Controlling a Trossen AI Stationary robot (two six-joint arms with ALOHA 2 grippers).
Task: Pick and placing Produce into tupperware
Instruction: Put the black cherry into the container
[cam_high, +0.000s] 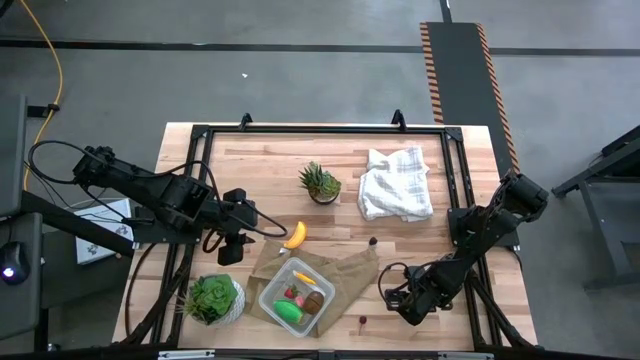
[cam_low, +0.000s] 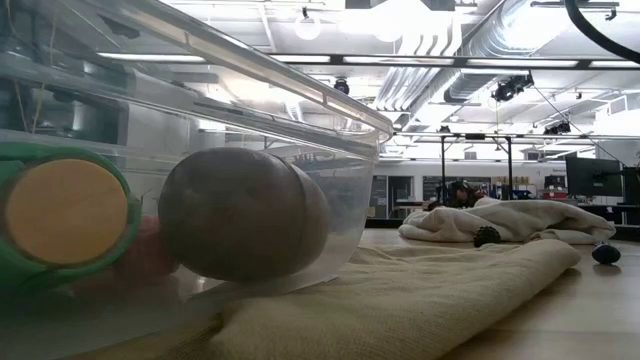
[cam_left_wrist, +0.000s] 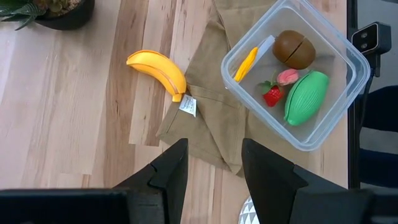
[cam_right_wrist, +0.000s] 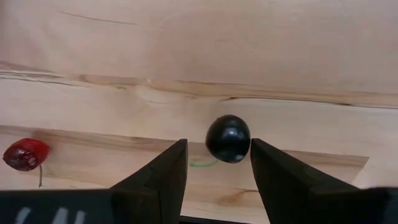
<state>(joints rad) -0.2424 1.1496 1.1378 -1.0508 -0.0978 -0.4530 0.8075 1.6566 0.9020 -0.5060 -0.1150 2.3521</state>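
On the left of the high view, the left gripper (cam_high: 230, 249) hangs over the table with its fingers apart and nothing in them. Just right of it lies the banana (cam_high: 295, 235), a bit above the box (cam_high: 296, 297) at the bottom middle. The box sits on a brown bag (cam_high: 345, 272) and holds a kiwi (cam_left_wrist: 295, 49), a strawberry (cam_left_wrist: 272, 95) and a green fruit (cam_left_wrist: 305, 98). The banana looks light, hard and smooth, so it may slip; I would pinch it across its fat middle. At lower right, the right gripper (cam_high: 404, 298) is low, fingers apart, with a small black ball (cam_right_wrist: 228, 138) just ahead of the tips. A little red berry (cam_right_wrist: 25, 154) lies well off to one side.
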